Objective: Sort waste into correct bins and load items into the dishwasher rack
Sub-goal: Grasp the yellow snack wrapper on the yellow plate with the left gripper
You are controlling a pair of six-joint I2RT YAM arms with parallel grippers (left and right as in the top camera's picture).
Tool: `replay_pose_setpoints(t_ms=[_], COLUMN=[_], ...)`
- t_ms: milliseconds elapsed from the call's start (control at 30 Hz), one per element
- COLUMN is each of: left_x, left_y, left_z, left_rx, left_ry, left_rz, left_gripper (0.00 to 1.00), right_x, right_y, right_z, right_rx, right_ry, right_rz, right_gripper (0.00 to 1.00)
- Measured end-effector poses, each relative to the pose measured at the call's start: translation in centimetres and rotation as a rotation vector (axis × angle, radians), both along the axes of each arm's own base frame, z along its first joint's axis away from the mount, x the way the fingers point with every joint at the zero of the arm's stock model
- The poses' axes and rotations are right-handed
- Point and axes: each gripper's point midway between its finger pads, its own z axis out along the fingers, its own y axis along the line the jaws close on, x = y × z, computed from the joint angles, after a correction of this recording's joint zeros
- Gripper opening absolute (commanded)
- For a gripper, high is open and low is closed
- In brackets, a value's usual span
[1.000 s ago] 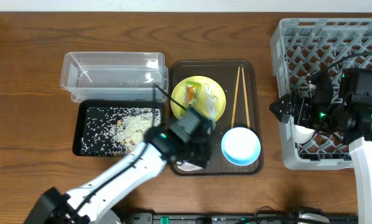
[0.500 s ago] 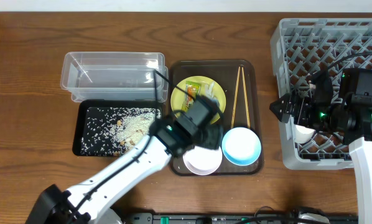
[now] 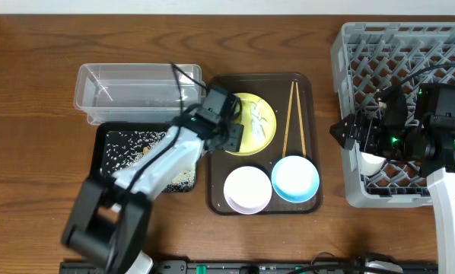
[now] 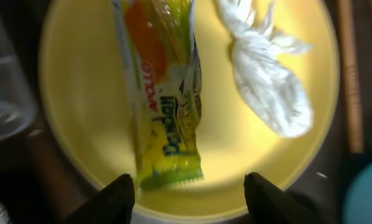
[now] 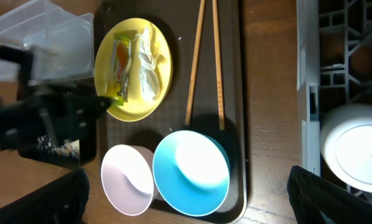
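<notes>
While the left gripper [image 4: 189, 194] hangs over the round pale-yellow plate [image 4: 74, 118], its fingers are partly open and grip nothing. The near end of the green-and-orange snack wrapper [image 4: 164, 106] lies just ahead of the gap between them. The wrapper lies on the plate beside a crumpled white tissue [image 4: 267, 87]. That plate shares the dark brown serving tray [image 3: 307, 84] with a pair of thin wooden chopsticks [image 3: 292, 118], a white bowl [image 3: 247, 189] and a light-blue bowl [image 3: 294, 178]. White rice crumbs [image 3: 128, 144] lie in the shallow black tray [image 3: 93, 160], next to the clear plastic tub [image 3: 128, 91]. The right gripper [image 3: 338, 131], fingers far apart and empty, sits at the left edge of the grey lattice rack [image 3: 410, 46], where a small white cup [image 5: 354, 152] rests.
</notes>
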Motion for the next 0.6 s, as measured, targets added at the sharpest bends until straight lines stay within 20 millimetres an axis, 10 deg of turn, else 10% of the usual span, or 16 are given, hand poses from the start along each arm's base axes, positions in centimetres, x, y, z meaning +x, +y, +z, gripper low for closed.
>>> replay_pose_setpoints(t_ms=[367,600], left_x=[2.8,2.9], left_y=[-1.4,-0.4], left_z=[-2.1,-3.0], left_rx=[0.006,0.071], left_ry=[-0.067,-0.070], left_rz=[-0.050,-0.049], left_gripper=[0.39,0.56], right_x=[0.0,0.0], right_y=[0.0,0.0], right_z=[0.0,0.0], right_rx=[0.000,0.000], right_ry=[-0.001,0.000], right_rz=[0.000,0.000], right_gripper=[0.99,0.99])
